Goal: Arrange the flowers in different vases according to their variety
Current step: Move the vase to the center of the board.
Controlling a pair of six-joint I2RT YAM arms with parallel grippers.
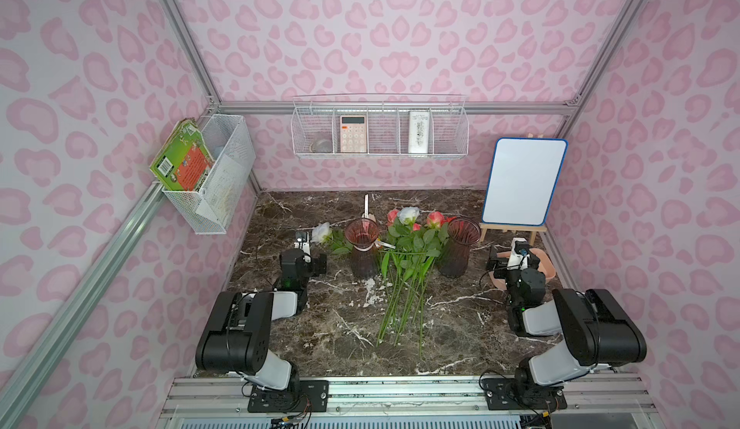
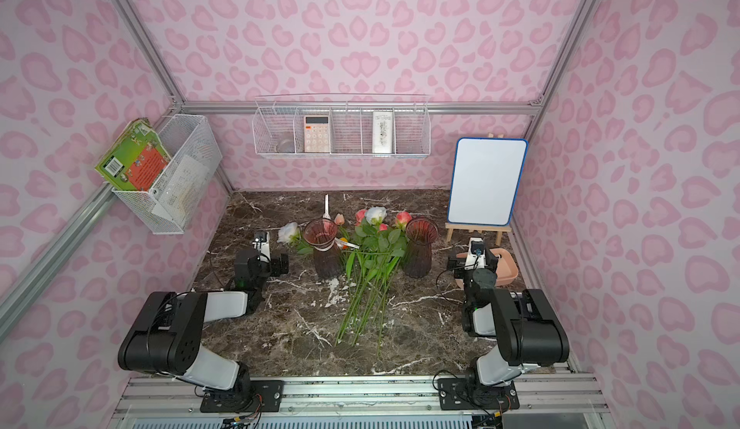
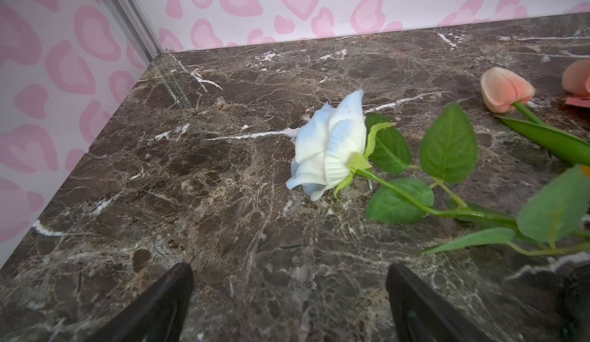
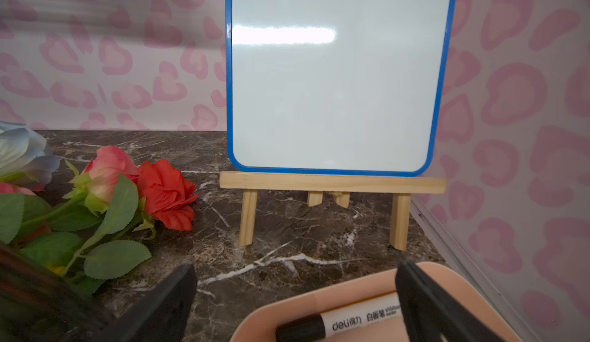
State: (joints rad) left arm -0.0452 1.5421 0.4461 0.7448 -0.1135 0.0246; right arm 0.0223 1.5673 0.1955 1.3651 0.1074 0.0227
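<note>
1. Left wrist view: my left gripper [image 3: 289, 271] hangs low over the marble table [image 3: 191, 180], jaws spread wide, holding nothing and touching nothing.
2. Ahead of it, a white rose [image 3: 329, 152] lies on its side, apart from my fingers [image 3: 166, 305]. Its stem runs out of the frame, and a peach tulip [image 3: 506, 89] farther on is cut off partway along its leaf.
3. In both top views the ribboned vase [image 1: 362, 252] stands upright just right of that rose, hiding the rose's stem behind it.
4. The flowers [image 1: 408, 254] lie in a bunch between the two vases, heads toward the back wall and stems fanned toward my bases. The heads overlap, so I cannot count them.
5. The plain vase [image 1: 460, 250] stands upright against the bunch's right side. A red rose [image 4: 166, 193] behind it shows clearly only in the right wrist view.
6. My right gripper [image 4: 297, 268] is also spread wide and empty, over the rim of a pink tray [image 4: 335, 286]. One finger crosses in front of a marker [image 4: 351, 321] lying in the tray, and I cannot tell whether they touch.
7. A whiteboard [image 4: 335, 78] leans on a wooden easel [image 4: 332, 182] beyond, its top cut off in the right wrist view.
</note>
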